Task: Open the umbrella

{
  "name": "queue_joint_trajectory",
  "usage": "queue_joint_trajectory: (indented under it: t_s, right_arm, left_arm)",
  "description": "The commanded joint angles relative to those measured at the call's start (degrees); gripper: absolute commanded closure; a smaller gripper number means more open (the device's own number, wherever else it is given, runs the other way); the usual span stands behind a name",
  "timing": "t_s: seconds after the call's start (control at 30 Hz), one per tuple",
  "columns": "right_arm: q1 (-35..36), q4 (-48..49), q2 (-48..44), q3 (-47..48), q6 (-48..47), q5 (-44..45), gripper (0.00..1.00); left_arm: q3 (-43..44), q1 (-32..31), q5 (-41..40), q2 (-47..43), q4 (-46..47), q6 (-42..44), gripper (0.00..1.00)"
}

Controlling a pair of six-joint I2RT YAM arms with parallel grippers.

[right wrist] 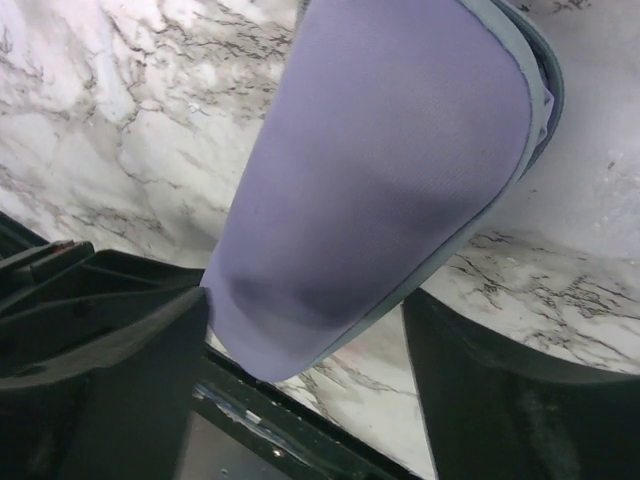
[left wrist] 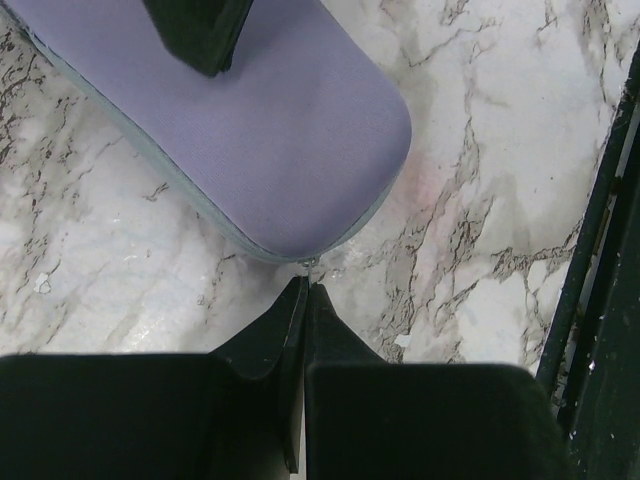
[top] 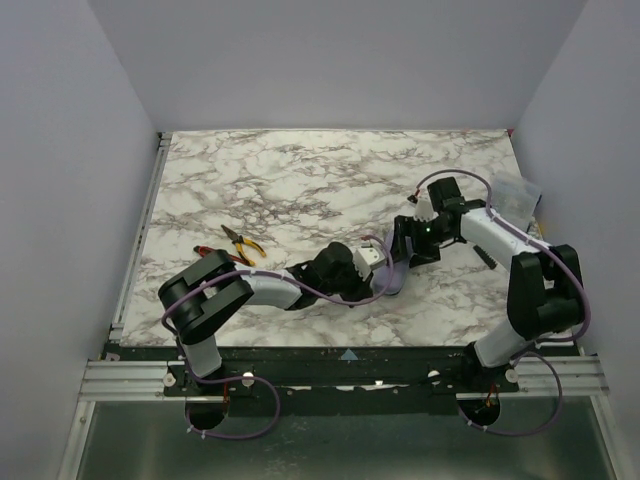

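Observation:
A lavender fabric pouch (left wrist: 270, 130) with a grey zip seam lies on the marble table (top: 300, 180); in the top view the pouch (top: 393, 274) shows between the two wrists. The umbrella itself is hidden; I cannot tell whether it is inside. My left gripper (left wrist: 307, 290) is shut, its tips pinching the small metal zip pull (left wrist: 308, 264) at the pouch's rounded end. My right gripper (right wrist: 320, 390) is open and straddles the pouch (right wrist: 380, 180) from above. Its left finger (right wrist: 130, 390) is at the fabric's edge, and its right finger (right wrist: 500, 400) is at the opposite edge.
Yellow-handled pliers (top: 241, 243) lie on the table to the left of the arms. A clear plastic bag (top: 515, 192) sits at the right edge near the wall. The table's dark front rail (left wrist: 600, 260) runs close to the pouch.

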Motion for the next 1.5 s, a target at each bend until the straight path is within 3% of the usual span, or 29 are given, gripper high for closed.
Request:
queue_joint_trajectory:
  t_s: [0.0, 0.07, 0.37, 0.7, 1.07, 1.2, 1.23, 1.3, 1.4, 1.47]
  right_arm:
    - [-0.02, 3.39, 2.36, -1.88, -0.1, 0.39, 0.33]
    - [0.03, 4.1, 3.37, -2.35, -1.01, 0.25, 0.51]
    - [-0.15, 1.45, 8.8, -1.53, -9.58, -1.52, 0.99]
    - [-0.08, -2.14, 12.09, 1.62, -16.49, -7.05, 1.0]
    - [-0.11, -2.8, 12.27, 3.86, -18.38, -11.54, 1.0]
    - [-0.16, -2.71, 11.41, 6.07, -17.52, -12.79, 0.98]
    - [-0.14, -2.91, 10.97, 6.6, -17.58, -13.16, 0.96]
    - [-0.14, -3.79, 10.59, 7.81, -17.23, -13.96, 0.83]
    - [-0.14, -6.31, 10.15, 10.36, -16.35, -15.51, 0.7]
    - [-0.1, -7.47, 9.39, 11.43, -15.3, -17.08, 0.64]
  left_arm:
    - [1.12, -0.35, -1.4, 1.0, 2.01, 0.71, 1.0]
    - [0.8, 0.02, -1.44, 0.75, 2.01, 0.84, 1.0]
    - [-0.49, 4.17, -2.14, 0.74, 1.45, 5.82, 1.0]
    - [5.78, 8.42, -1.36, 3.11, -2.09, 6.65, 1.0]
    - [16.17, 11.83, 1.19, 9.05, -8.96, -4.34, 1.0]
    - [14.16, 13.04, 1.01, 7.2, -7.23, -7.82, 1.0]
    - [13.66, 13.56, 1.06, 6.59, -6.98, -8.46, 1.0]
    - [13.59, 14.56, 3.8, 5.71, -6.76, -8.99, 1.0]
    - [12.68, 15.98, 6.12, 2.6, -7.09, -9.07, 0.71]
    - [11.21, 17.27, 7.41, 0.31, -7.22, -9.72, 0.58]
